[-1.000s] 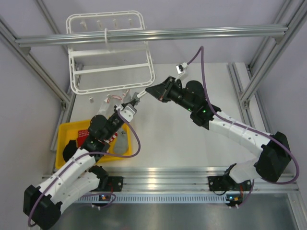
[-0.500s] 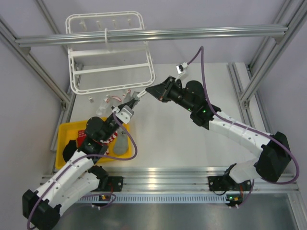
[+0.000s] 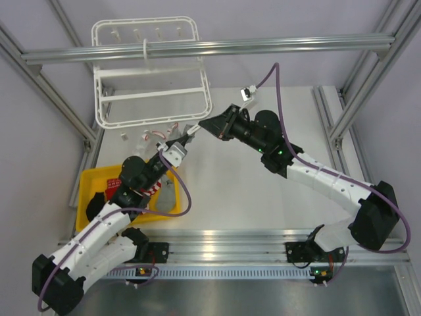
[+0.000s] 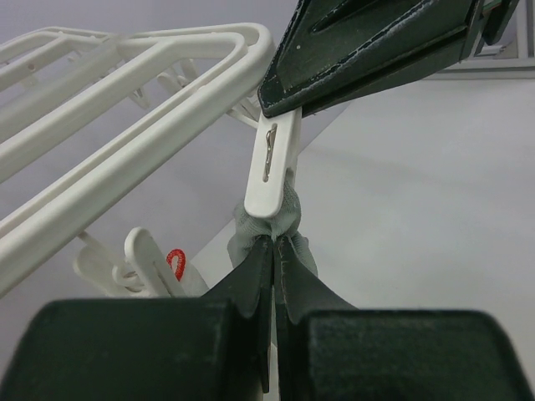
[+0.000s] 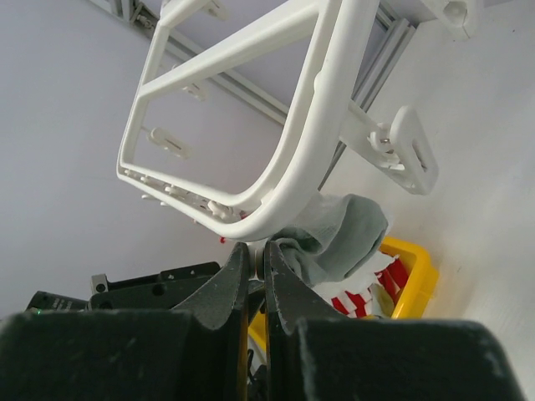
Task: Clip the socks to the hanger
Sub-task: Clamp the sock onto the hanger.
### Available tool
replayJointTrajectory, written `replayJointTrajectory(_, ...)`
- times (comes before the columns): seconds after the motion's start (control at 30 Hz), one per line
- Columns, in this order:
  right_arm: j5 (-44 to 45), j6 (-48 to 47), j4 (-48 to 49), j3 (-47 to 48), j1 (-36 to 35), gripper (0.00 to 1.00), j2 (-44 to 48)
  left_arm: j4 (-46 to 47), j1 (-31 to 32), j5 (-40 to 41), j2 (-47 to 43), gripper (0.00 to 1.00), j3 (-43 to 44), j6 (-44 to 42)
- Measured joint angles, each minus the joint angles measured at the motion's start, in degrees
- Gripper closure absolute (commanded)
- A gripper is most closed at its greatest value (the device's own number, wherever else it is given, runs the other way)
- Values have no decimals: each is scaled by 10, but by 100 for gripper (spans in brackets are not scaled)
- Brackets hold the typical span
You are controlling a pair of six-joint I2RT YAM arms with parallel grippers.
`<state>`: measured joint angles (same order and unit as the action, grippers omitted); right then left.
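White table [image 3: 250, 197] inside grey aluminium beams [image 3: 263, 46], pale lilac walls [image 3: 309, 16] around.

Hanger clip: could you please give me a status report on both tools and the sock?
Left tool shut on grey sock. Right tool shut on clip by hanger corner. Sock edge at the clip's lower end. No obstruction seen.

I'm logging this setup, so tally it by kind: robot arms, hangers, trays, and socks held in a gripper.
Robot arms: 2, left arm and right arm
White hanger: 1
Yellow tray: 1
Grey sock, pinched in the left gripper: 1
Total: 5
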<state>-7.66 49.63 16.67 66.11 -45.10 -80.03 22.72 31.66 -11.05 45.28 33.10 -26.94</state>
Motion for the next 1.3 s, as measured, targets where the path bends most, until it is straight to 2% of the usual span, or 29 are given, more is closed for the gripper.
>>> replayJointTrajectory(0.37,-2,-2,0,0,-1,99,0,3,0,4,7,100,17,12)
replayJointTrajectory(0.4,-2,-2,0,0,-1,95,0,3,0,3,7,100,18,12)
replayJointTrajectory(0.43,-2,-3,0,0,-1,85,0,2,0,1,6,100,18,12)
replayJointTrajectory(0.5,-1,-4,2,0,-1,76,0,2,0,-1,6,100,18,12)
replayJointTrajectory(0.53,0,-5,4,0,-1,68,0,1,0,-1,5,100,18,12)
replayJointTrajectory(0.73,1,-10,4,0,-1,57,0,-3,0,-18,-9,100,18,10)
replayJointTrajectory(0.8,1,-12,4,1,-1,50,0,-3,0,-21,-15,100,18,10)
replayJointTrajectory(0.83,1,-13,4,1,-1,43,0,-4,0,-20,-17,100,18,10)
replayJointTrajectory(0.93,0,-17,5,3,-1,34,0,-10,0,-9,-18,100,18,14)
replayJointTrajectory(1.2,-16,-39,8,-21,0,22,20,-59,0,34,-52,100,18,35)
replayJointTrajectory(1.3,-30,-57,11,-50,3,21,49,-78,0,55,-69,100,19,49)
